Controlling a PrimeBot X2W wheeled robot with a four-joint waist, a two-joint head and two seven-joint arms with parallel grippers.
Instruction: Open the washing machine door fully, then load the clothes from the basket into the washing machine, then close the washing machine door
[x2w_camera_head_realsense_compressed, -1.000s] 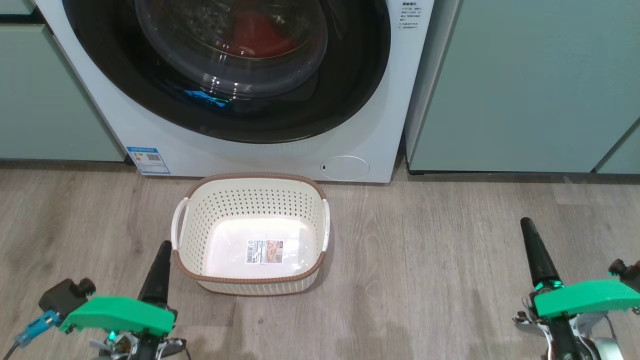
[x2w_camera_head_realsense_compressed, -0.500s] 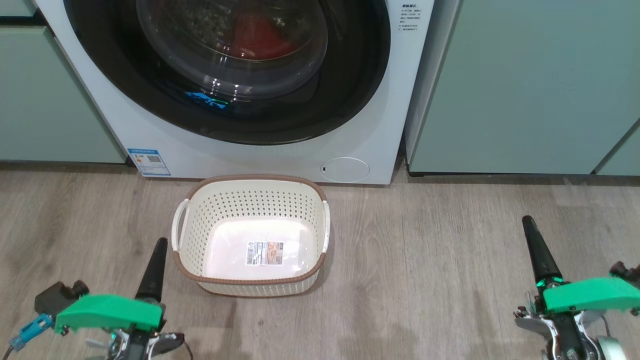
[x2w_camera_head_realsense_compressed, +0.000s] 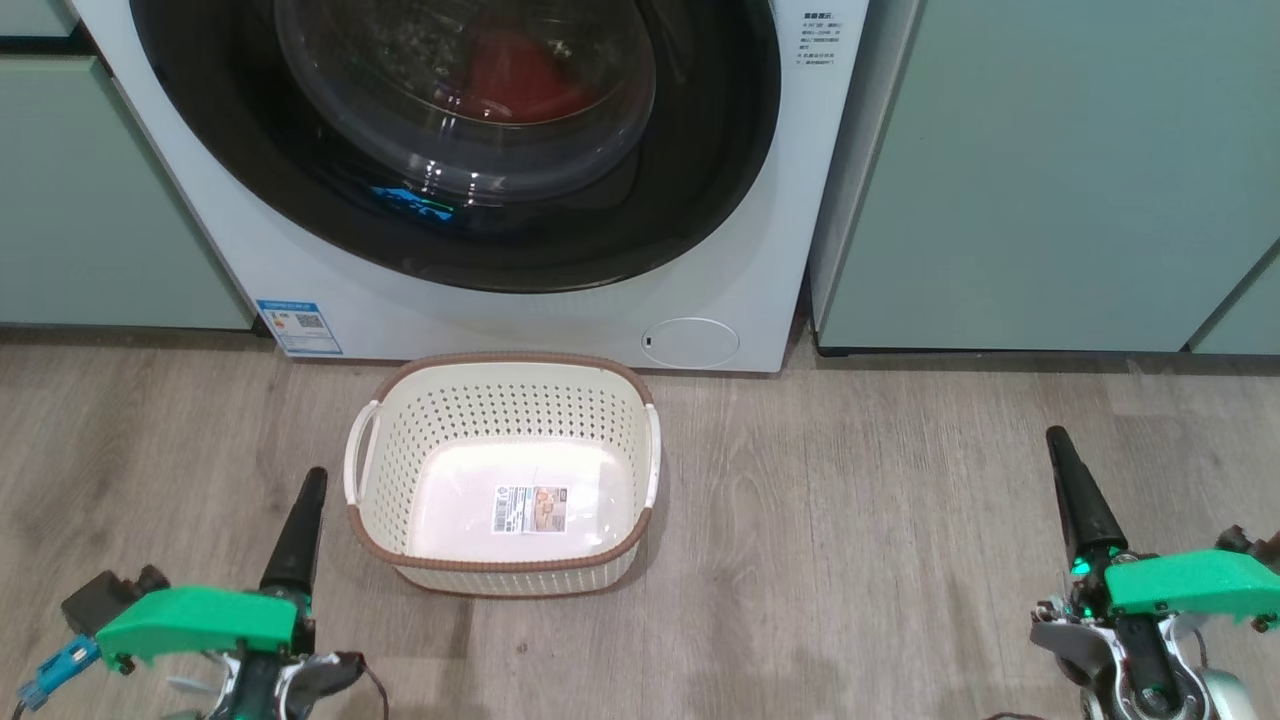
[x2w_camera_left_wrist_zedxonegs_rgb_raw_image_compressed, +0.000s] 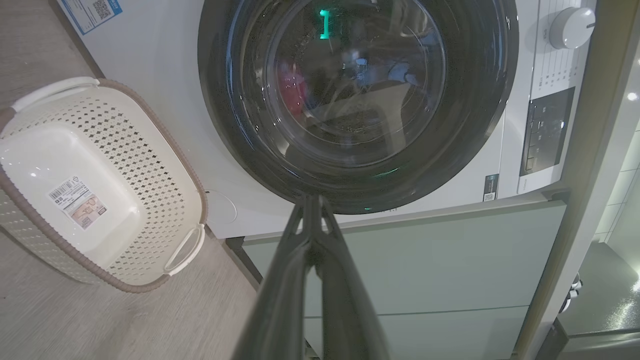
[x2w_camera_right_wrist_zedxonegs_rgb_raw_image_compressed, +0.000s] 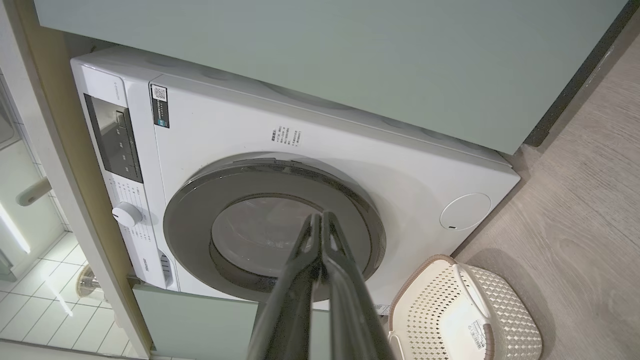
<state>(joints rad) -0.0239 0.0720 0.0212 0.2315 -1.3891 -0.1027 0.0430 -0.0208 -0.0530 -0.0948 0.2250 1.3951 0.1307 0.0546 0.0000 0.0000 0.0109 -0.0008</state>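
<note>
as the head camera looks down on the wood floor (x2w_camera_head_realsense_compressed: 850, 560), i log things from left to right.

far left: pale green cabinet (x2w_camera_head_realsense_compressed: 90, 200), hard up against the washing machine (x2w_camera_head_realsense_compressed: 745, 250).

lower left: left gripper (x2w_camera_head_realsense_compressed: 312, 482), fingers pressed tight together and empty, hanging over the floor just left of the basket (x2w_camera_head_realsense_compressed: 505, 358), not touching it.

blue sticker (x2w_camera_head_realsense_compressed: 298, 322) on the machine's lower left corner.

centre: the basket stands upright on the floor right in front of the machine, with a label sticker (x2w_camera_head_realsense_compressed: 530, 507) on its bottom.

above it: the washing machine door (x2w_camera_head_realsense_compressed: 250, 180) sits flush against the machine's front, closed; the right wrist view agrees. the clothes (x2w_camera_head_realsense_compressed: 520, 75) show red through the glass bowl, inside the drum.

round filter cap (x2w_camera_head_realsense_compressed: 690, 341) low on the machine's right side, just beyond the basket's far right corner.

right of the machine: second green cabinet (x2w_camera_head_realsense_compressed: 1050, 170).

lower right: right gripper (x2w_camera_head_realsense_compressed: 1058, 447), fingers clenched together on nothing, over the floor and well apart from the basket.
</note>
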